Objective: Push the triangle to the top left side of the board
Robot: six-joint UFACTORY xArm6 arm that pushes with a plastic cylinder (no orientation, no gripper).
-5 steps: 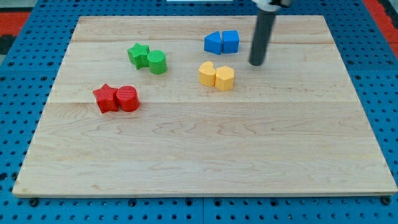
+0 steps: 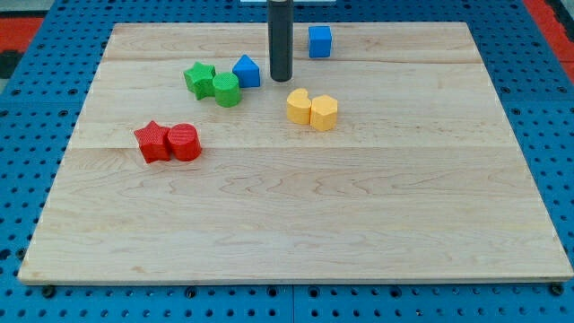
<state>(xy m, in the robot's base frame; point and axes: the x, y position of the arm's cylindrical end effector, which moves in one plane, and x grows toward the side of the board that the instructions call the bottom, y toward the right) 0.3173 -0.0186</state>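
Near the worktop's [image 2: 269, 224] top centre, the blue triangle [image 2: 247, 71] touches the green cylinder [image 2: 227, 90]; my tip [image 2: 282, 78] stands just right of it, without fingers, well placed for pushing leftward.

You have one camera, set above and in front of the tabletop [image 2: 296, 224], looking down at a slant toward the view's top. You can tell from the board's outline: its near edge at the view's bottom spans wider than its far edge. It stands far enough back that you see the whole wooden surface, with blue pegboard [image 2: 27, 179] showing around all four sides and a red strip in both upper corners. The rod enters from the view's top, its upper part cut off by the edge.
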